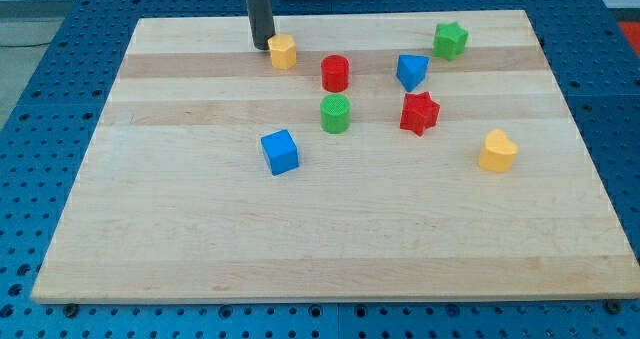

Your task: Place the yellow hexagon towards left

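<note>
Pale wooden board (330,229) lies on a blue perforated bench, its grain running across the view. Near the board's top edge, left of centre, my tip (262,46) stands just beside the yellow hexagon (283,51), on its left and seemingly touching it; being a bare rod, it grips nothing. Right of the hexagon sits a red cylinder (335,73), with a green cylinder (335,113) below it. A blue cube (280,151) rests lower left. Further right are a blue block (412,71), a red star (419,113), a green star (450,40) and a yellow heart (497,151).
</note>
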Controlling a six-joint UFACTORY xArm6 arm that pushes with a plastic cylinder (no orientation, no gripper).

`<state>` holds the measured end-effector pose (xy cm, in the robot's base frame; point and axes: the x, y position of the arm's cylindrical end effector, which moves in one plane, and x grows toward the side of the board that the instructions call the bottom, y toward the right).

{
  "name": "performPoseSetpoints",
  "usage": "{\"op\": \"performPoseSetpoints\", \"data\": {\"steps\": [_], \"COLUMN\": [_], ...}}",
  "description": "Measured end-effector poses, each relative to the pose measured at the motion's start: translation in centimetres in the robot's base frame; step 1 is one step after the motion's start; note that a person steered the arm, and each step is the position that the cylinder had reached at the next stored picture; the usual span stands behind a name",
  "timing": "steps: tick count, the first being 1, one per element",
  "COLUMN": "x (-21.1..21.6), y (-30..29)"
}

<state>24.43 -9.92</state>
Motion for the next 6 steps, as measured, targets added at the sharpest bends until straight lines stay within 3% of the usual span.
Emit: {"op": "performPoseSetpoints", "data": {"steps": [2,3,6], "x": [-1.9,1.8,3.5], "y": [6.6,6.7,-3.8]}}
